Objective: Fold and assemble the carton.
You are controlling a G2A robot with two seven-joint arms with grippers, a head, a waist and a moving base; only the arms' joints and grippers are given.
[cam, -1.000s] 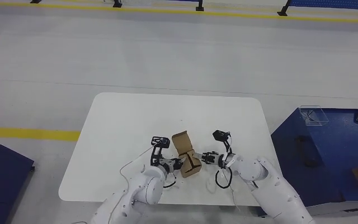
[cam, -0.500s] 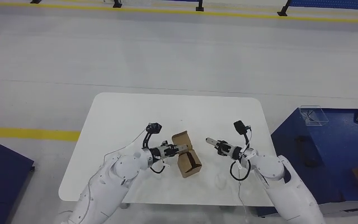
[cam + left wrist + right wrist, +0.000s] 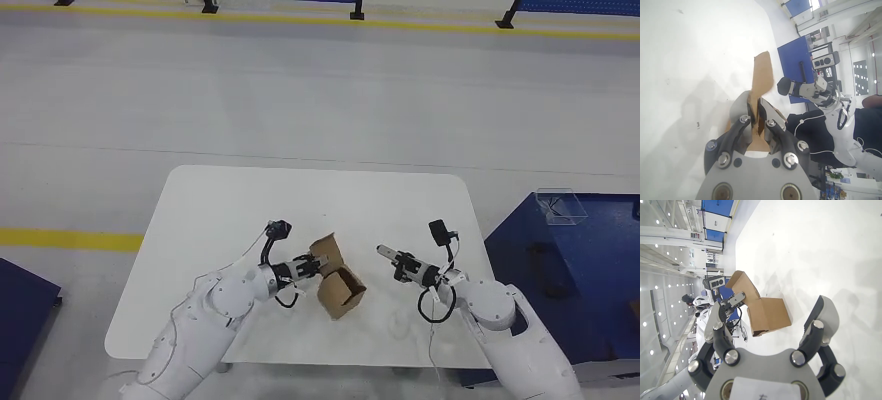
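Cardboard carton pinched by one flap

Brown carton [image 3: 338,282] is at lower centre of the top view, over the white table [image 3: 220,210]. Left gripper [image 3: 318,265] clamps its raised flap. Right gripper [image 3: 384,251] gapes, apart, further right in frame.

The left gripper [image 3: 754,103] is clamped on a brown cardboard flap of the carton [image 3: 762,75], with its two metal fingers pressed against either face of the sheet. The flap runs away from the fingers over the white table [image 3: 696,47], edge-on near the grip and broadening to a squared end. Just past the flap's side, the right gripper [image 3: 786,87] hangs apart from the cardboard, a black pad at its tip turned toward it. A blue panel [image 3: 791,55] stands beyond the table's edge.
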